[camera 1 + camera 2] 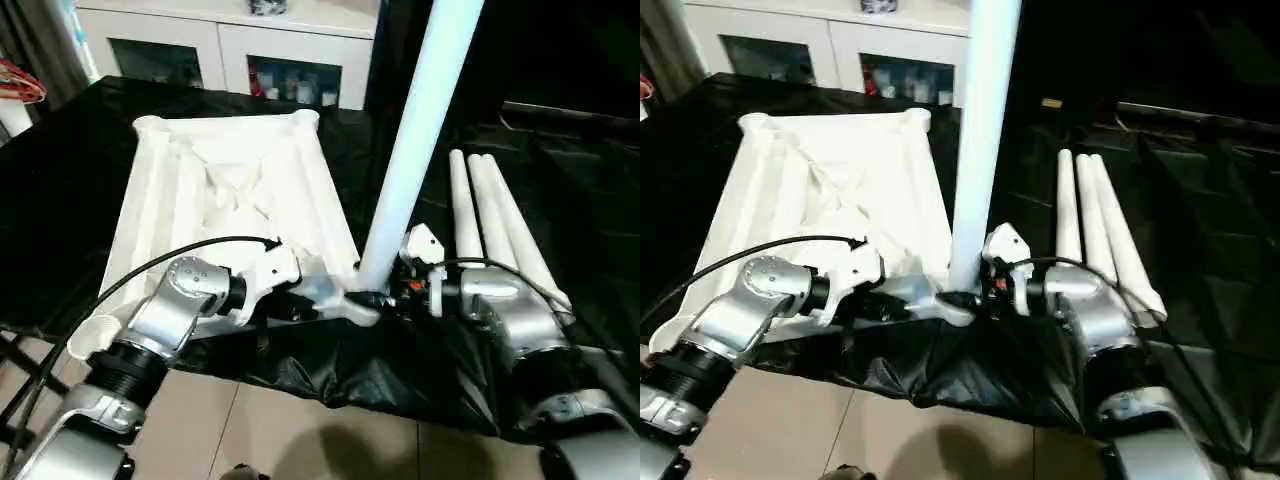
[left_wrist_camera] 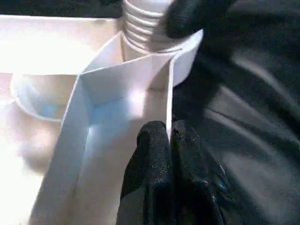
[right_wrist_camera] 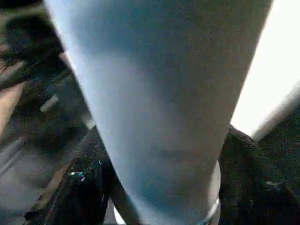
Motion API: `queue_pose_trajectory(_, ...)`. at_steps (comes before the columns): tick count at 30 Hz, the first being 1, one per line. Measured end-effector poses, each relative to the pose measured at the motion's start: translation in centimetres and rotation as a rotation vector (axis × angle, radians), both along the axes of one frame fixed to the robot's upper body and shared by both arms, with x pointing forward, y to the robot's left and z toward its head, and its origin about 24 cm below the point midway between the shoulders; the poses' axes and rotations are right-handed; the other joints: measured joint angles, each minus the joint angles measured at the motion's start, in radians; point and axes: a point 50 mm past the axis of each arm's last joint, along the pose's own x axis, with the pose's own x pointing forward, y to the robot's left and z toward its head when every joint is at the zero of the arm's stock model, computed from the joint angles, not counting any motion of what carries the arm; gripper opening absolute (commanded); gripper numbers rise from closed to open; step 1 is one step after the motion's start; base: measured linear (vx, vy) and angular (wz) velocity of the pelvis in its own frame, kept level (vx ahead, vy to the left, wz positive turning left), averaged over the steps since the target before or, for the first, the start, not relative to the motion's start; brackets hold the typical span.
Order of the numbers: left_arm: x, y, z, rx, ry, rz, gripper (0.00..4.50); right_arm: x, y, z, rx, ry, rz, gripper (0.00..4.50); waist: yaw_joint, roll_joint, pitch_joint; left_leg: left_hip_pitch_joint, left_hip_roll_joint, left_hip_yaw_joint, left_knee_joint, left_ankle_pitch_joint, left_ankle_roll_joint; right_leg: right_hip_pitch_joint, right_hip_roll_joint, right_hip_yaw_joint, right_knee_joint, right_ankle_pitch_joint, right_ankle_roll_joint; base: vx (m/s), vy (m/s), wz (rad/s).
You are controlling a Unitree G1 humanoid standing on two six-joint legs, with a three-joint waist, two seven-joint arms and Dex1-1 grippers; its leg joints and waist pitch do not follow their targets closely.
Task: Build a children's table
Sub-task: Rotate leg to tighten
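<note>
The children's table top (image 1: 230, 190) lies upside down on black cloth, ribbed underside up. One white leg (image 1: 415, 140) stands upright in the near right corner socket (image 2: 154, 61), its threaded end (image 2: 143, 28) at the socket mouth. My right gripper (image 1: 385, 290) is at the leg's base, with a black finger against each side of the leg (image 3: 159, 117). My left gripper (image 2: 169, 140) is shut on the thin rim wall of the table top, just beside that corner.
Three more white legs (image 1: 490, 220) lie side by side on the cloth to the right. A white cabinet with glass doors (image 1: 230, 40) stands behind the table. The cloth's near edge (image 1: 330, 390) hangs over bare floor.
</note>
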Motion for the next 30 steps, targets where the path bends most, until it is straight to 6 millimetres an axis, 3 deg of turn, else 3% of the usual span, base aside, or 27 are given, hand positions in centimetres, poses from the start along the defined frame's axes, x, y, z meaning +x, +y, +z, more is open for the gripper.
queue_pose_trajectory(5,1.4,-1.7,-0.2,0.008,-0.03,0.143,0.0,1.9,1.8,-0.3,0.041,0.032,-0.315,2.66,-0.023,0.003,0.0,0.002,0.0,0.0,-0.001,0.001,-0.002,0.0,0.0,0.001,-0.001,0.005,-0.002,0.0,0.0,0.0)
queue_pose_trajectory(12,2.2,-3.6,-0.3,0.008,-0.062,0.239,0.0,3.1,2.9,0.0,0.05,0.061,-0.538,2.66,-0.025,0.007,-0.002,0.001,0.0,0.0,-0.003,0.002,-0.003,0.0,0.0,0.0,-0.002,0.005,-0.002,0.0,0.0,0.0)
queue_pose_trajectory(13,2.2,-3.7,-0.3,0.009,-0.064,0.243,0.0,3.1,3.1,0.0,0.047,0.058,-0.545,2.66,-0.025,0.007,-0.002,0.001,0.0,0.0,-0.003,0.002,-0.003,0.0,0.0,0.001,-0.003,0.005,-0.002,0.0,0.0,0.0)
queue_pose_trajectory(15,2.2,-3.7,-0.3,0.009,-0.067,0.246,0.0,3.1,3.1,-0.1,0.047,0.052,-0.552,3.22,-0.025,0.007,-0.002,0.001,0.0,0.0,-0.003,0.002,-0.003,0.0,0.0,0.001,-0.003,0.005,-0.002,0.0,0.0,0.0)
queue_pose_trajectory(21,2.1,-3.7,-0.2,0.005,-0.075,0.219,0.0,3.0,3.2,-0.2,0.046,0.022,-0.547,3.6,-0.024,0.012,-0.001,0.0,0.0,0.0,-0.003,0.002,-0.002,-0.001,0.0,0.0,-0.004,0.005,-0.002,0.0,0.0,0.0)
queue_pose_trajectory(25,1.8,-3.6,-0.2,-0.006,-0.076,0.178,0.0,3.0,2.7,-0.1,0.043,0.01,-0.479,3.6,-0.021,0.02,0.0,-0.001,0.0,0.001,-0.004,0.003,-0.001,-0.001,0.0,0.0,-0.006,0.005,-0.002,0.0,0.0,0.0)
queue_pose_trajectory(30,1.0,-2.8,-0.2,-0.007,-0.064,0.081,0.0,2.0,0.8,-0.3,-0.002,-0.018,-0.231,3.6,-0.015,0.025,0.0,-0.002,0.0,0.001,-0.004,0.004,0.001,-0.001,0.0,0.0,-0.007,0.005,-0.002,0.0,0.0,0.0)
